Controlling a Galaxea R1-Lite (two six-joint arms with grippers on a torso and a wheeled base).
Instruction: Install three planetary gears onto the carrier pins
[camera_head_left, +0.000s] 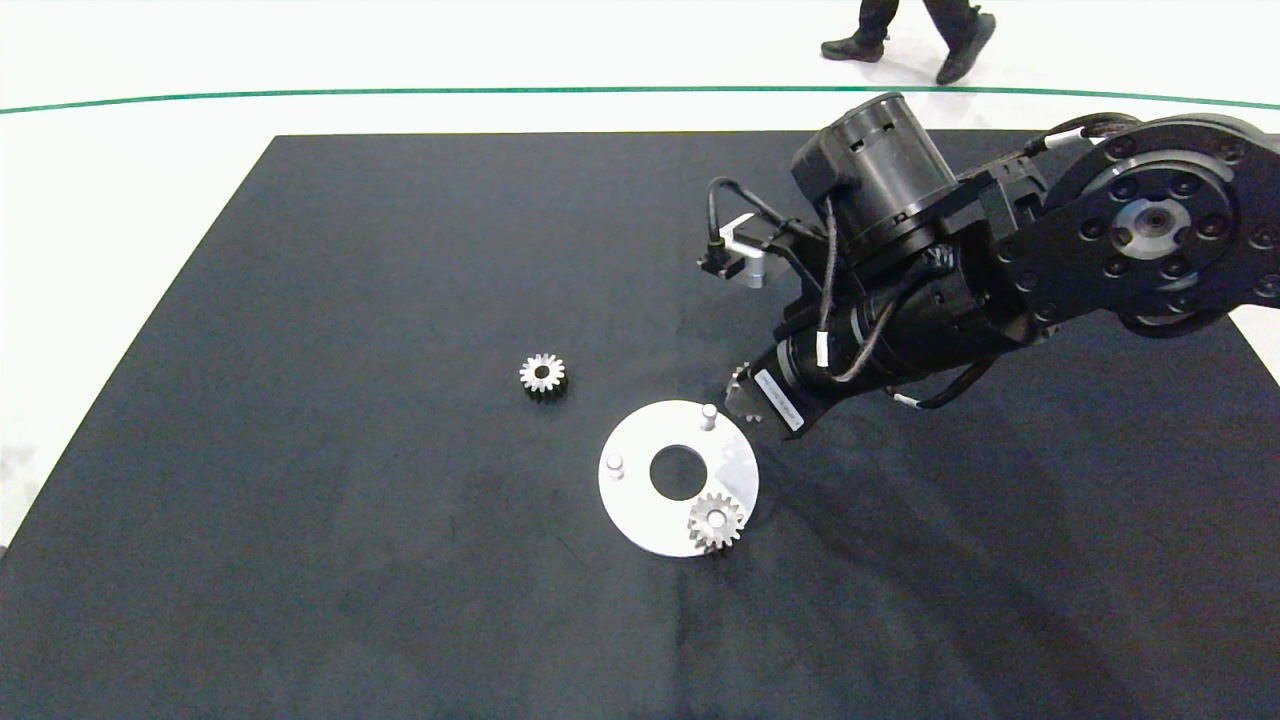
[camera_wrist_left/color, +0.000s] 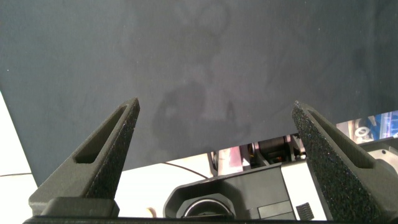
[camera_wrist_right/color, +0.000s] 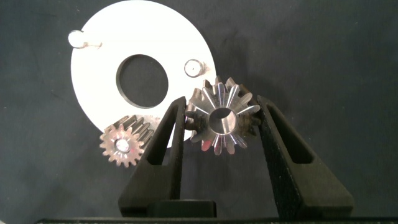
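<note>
The white carrier disc (camera_head_left: 640, 505) lies mid-table. One planetary gear (camera_head_left: 715, 520) sits on its nearest pin, also seen in the right wrist view (camera_wrist_right/color: 122, 144). Two carrier pins (camera_head_left: 709, 413) (camera_head_left: 615, 464) stand bare. My right gripper (camera_head_left: 746, 400) hovers just beyond the disc's far right rim, shut on a second gear (camera_wrist_right/color: 221, 120), which is tilted and a short way from the closest bare pin (camera_wrist_right/color: 194, 67). A third gear (camera_head_left: 543, 376) lies loose on the mat to the left of the disc. My left gripper (camera_wrist_left/color: 216, 104) is open over bare mat, outside the head view.
A black mat (camera_head_left: 300, 500) covers the table, with pale floor and a green line beyond its far edge. A person's legs and shoes (camera_head_left: 905, 40) show at the top edge. The right arm's bulky body (camera_head_left: 1000, 260) spans the mat's right side.
</note>
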